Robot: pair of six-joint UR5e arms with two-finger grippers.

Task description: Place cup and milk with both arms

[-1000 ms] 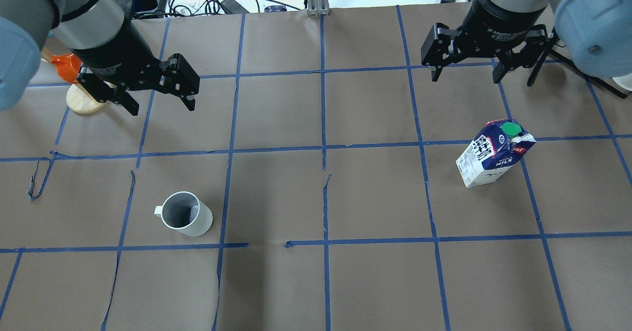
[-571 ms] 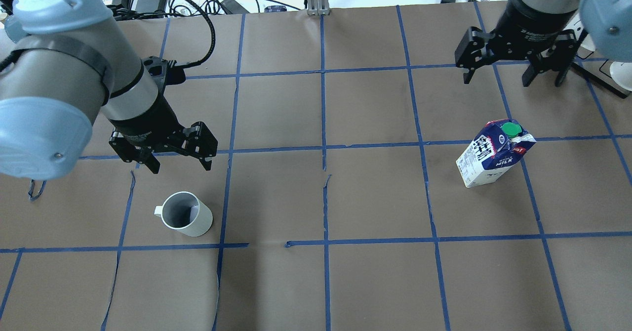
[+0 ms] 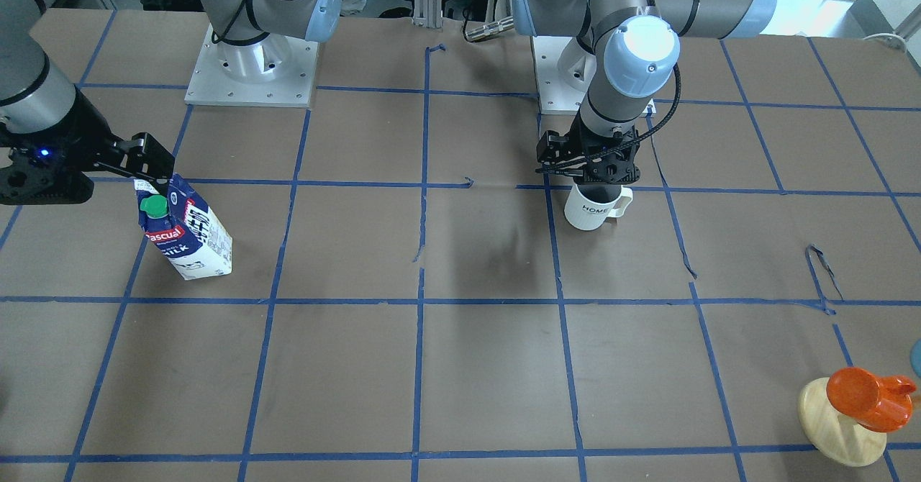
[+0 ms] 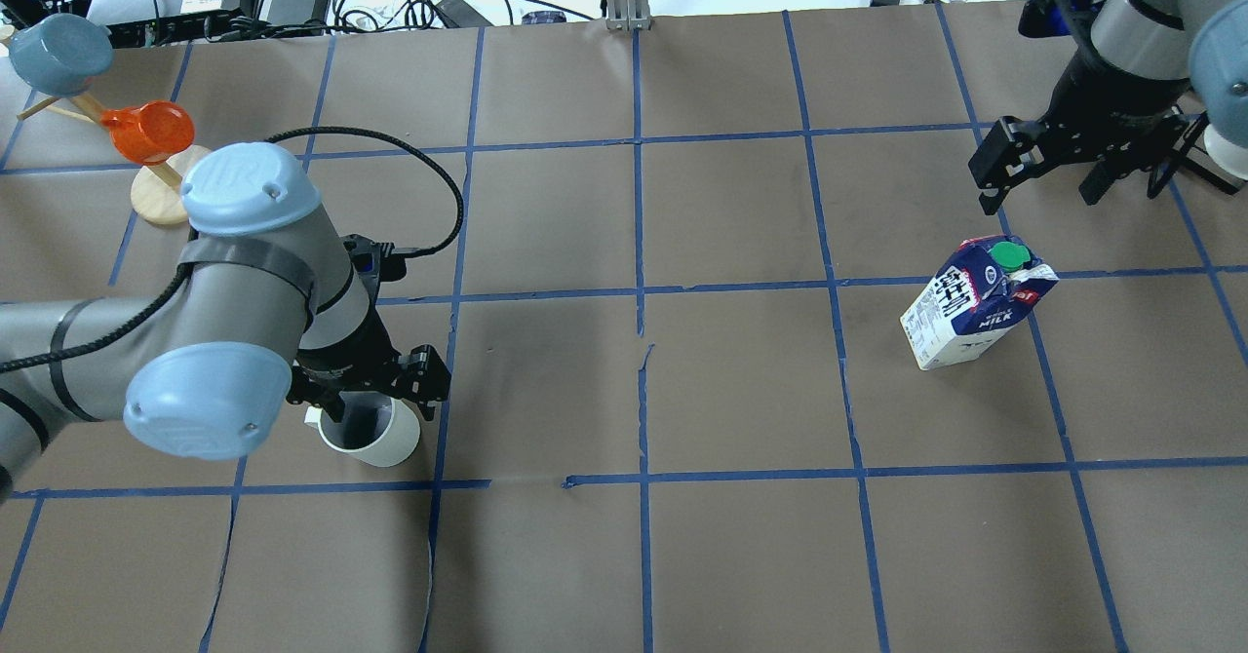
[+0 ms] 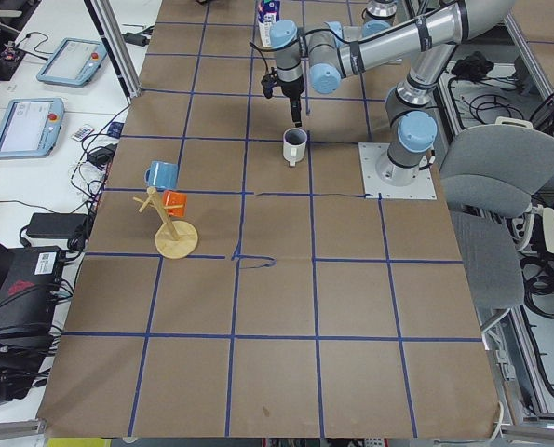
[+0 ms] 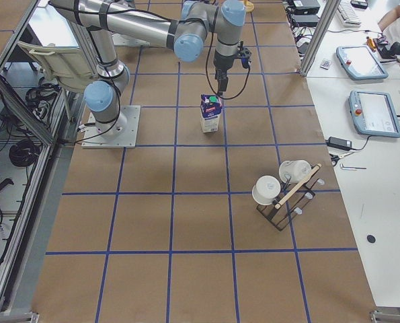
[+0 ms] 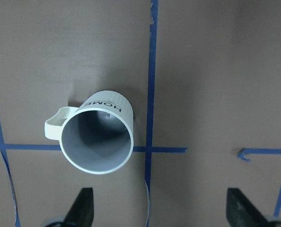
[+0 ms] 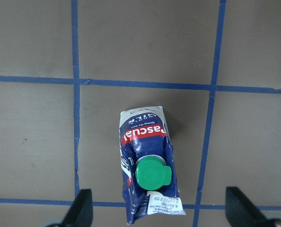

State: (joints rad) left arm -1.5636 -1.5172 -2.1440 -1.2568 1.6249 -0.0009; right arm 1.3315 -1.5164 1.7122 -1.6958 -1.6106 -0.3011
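Observation:
The white ribbed cup, marked "HOME", stands upright on the brown paper with its handle to the view's left. My left gripper hovers just above its far rim with jaws open and holds nothing. In the left wrist view the cup lies ahead of the open fingertips, nearer the left one. The blue and white milk carton with its green cap stands upright at the right. My right gripper is open and empty, above and beyond it. In the right wrist view the carton shows below.
A wooden mug tree with an orange cup and a blue cup stands at the far left. A rack with white cups stands nearer the camera than the milk in the right side view. Blue tape lines and paper tears cross the table.
My left arm has swung toward the robot and down to just over the cup. My right gripper has moved right and slightly nearer. Cup and milk have not moved.

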